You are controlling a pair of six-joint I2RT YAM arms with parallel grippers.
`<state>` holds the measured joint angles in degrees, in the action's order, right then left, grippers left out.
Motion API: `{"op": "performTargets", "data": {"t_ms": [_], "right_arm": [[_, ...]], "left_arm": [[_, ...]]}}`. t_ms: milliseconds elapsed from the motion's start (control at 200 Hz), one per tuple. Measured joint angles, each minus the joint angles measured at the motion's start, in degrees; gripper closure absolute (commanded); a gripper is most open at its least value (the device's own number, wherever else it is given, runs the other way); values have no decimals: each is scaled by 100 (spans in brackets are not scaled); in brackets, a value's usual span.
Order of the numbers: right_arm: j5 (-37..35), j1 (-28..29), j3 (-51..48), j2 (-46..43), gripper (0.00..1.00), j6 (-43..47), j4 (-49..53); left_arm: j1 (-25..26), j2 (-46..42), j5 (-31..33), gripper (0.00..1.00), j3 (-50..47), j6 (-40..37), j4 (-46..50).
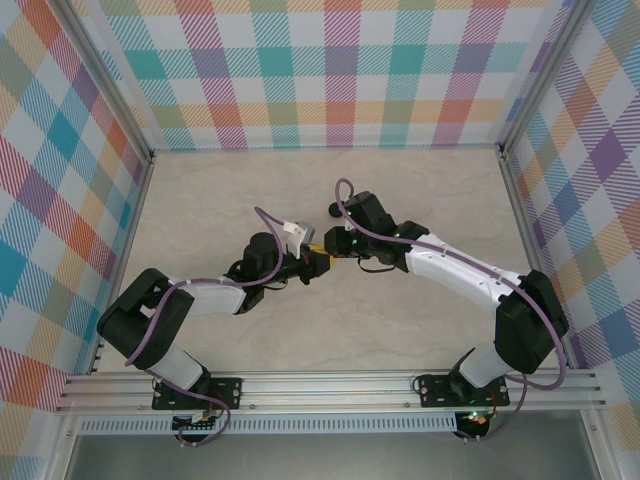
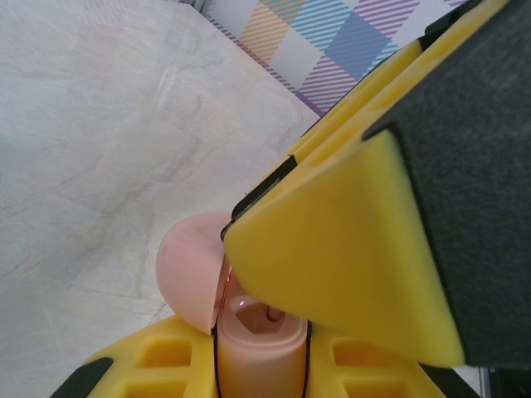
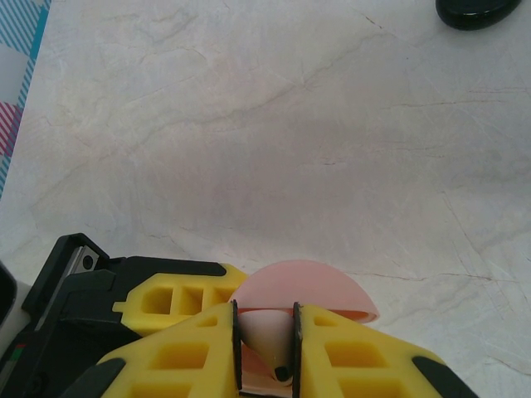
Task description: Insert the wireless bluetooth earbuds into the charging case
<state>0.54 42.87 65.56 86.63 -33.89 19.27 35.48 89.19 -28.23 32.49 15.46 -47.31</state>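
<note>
- Left gripper (image 2: 261,344) is clenched on the body of the pink charging case (image 2: 189,269), whose lid stands open.
- Right gripper (image 3: 265,319) pinches a pale pink earbud (image 3: 264,333), stem down, just over the case's opening.
- Both arms bend inward, with the grippers meeting above the middle of the counter (image 1: 250,190).

A pale pink earbud (image 3: 262,330), dark tip downward, is pinched in the right end effector (image 3: 265,352) just over the open pink charging case (image 2: 253,356), its round lid (image 2: 189,269) swung back.
</note>
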Motion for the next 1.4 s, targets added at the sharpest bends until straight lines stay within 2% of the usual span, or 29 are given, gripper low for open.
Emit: {"op": "performTargets", "data": {"t_ms": [95, 425, 655, 890, 1070, 1245, 1400], "right_arm": [[2, 0, 0, 0, 76, 0, -15], [-2, 15, 0, -11, 59, -22, -37], [-96, 26, 2, -160, 56, -13, 31], [-354, -57, 68, -555, 56, 131, 535], [-262, -632, 57, -903, 59, 238, 706], [197, -1226, -199, -1130, 67, 389, 713], [813, -1401, -411, -1110, 73, 616, 715]], "left_arm": [[0, -24, 13, 89, 0, 2, 15], [2, -52, 15, 89, 15, 0, 90], [2, -149, -7, 89, 37, -7, 136], [2, -490, -26, 89, 87, -105, 245], [2, -796, -223, 89, 190, -225, 494], [2, -1036, -549, 89, 308, -339, 710], [2, -1152, -962, 89, 437, -341, 758]]}}
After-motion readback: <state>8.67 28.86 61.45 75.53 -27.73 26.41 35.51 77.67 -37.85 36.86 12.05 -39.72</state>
